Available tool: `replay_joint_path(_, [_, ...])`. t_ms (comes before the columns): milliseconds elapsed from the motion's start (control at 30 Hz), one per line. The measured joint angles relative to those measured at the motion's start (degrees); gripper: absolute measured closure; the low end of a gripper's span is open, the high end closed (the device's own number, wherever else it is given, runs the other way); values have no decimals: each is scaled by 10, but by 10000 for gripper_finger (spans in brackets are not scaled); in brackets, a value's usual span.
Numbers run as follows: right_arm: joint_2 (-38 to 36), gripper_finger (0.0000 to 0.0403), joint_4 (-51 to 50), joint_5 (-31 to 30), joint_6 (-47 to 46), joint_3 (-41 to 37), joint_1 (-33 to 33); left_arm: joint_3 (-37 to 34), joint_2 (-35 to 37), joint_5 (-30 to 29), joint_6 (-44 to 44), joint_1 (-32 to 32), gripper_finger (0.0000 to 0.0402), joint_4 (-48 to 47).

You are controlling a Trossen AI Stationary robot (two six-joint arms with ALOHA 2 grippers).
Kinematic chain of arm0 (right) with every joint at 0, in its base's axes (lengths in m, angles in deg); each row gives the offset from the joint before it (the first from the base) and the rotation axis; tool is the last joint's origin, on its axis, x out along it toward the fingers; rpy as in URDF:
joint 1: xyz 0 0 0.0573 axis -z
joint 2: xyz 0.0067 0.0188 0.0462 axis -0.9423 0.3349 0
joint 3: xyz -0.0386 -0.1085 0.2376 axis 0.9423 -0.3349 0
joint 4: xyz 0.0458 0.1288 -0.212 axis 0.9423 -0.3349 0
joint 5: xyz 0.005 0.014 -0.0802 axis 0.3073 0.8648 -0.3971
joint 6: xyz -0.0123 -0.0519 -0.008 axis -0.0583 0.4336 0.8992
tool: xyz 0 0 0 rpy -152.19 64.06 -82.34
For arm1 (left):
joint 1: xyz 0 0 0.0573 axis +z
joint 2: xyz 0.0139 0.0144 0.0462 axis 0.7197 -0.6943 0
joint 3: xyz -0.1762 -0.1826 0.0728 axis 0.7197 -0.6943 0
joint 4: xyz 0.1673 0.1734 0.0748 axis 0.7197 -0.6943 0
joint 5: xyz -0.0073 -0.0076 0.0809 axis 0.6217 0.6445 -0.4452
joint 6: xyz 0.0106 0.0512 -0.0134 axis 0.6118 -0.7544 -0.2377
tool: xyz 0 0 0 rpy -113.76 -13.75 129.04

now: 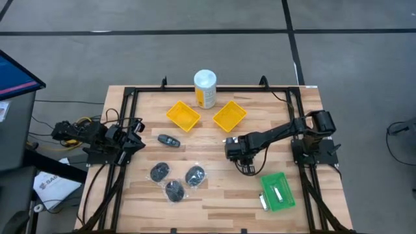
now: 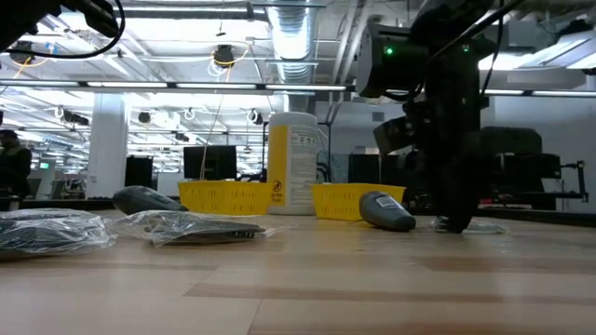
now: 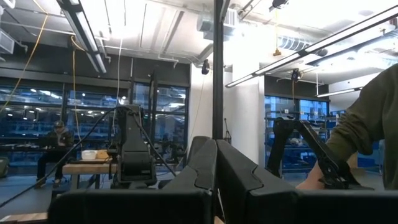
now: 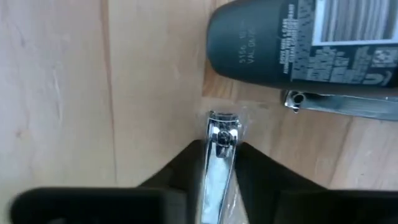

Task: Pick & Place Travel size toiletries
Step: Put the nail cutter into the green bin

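Clipper [image 4: 221, 163], a silver travel-size piece in clear wrap, is sitting pinched between the right gripper's [image 4: 219, 177] two dark fingers, which are closing on its sides while it is lying on the table [image 4: 56, 93]. Its tip is sticking out past the fingertips. Just beyond that tip, a black oblong deodorant [image 4: 298, 40] is lying on its side, and a second silver piece [image 4: 342, 104] is resting right beside it, close to the gripper's path.

Doing this step well, I judge, is calling for a straight lift: the grip is narrow and the wrap is slippery, so any twist is risking the clipper sliding out or the fingers nudging the deodorant and the second silver piece. Raising it clear before travelling sideways looks safest.

Farther from the gripper, two yellow trays [image 1: 229, 116] are sitting toward the table's back edge with a tall canister [image 1: 205, 88] between them; the green basket looks the likely drop point, though the pictures are not settling that. That basket is lying off to the gripper's other side.

Well away across the table, three wrapped discs [image 1: 174, 181] and another black piece [image 1: 169, 140] are waiting. The left gripper [image 1: 133, 133] is parked at the far table edge, fingers pressed together and holding nothing.
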Motion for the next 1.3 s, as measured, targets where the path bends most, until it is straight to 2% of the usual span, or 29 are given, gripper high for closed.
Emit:
replay_joint_path(100, [-1,363,0,-2,-15,0,0,0,0,0,0,0,399,0])
replay_joint_path(333, [-17,363,-6,0,-19,-1,-4,0,0,1,0,0,399,-1])
replay_joint_path(567, [-117,363,-13,24,-64,-1,-5,0,0,1,0,0,399,0])
replay_joint_path(867, [-306,363,16,173,-155,-1,-5,0,0,-1,0,0,399,0])
replay_joint_path(1100, [-429,363,129,324,-212,0,-23,0,0,-1,0,0,399,0])
replay_joint_path(1200, [-465,363,143,324,-261,0,-29,0,0,0,0,0,399,1])
replay_joint_path(1300, [-486,363,93,269,-339,0,-41,0,0,0,0,0,399,1])
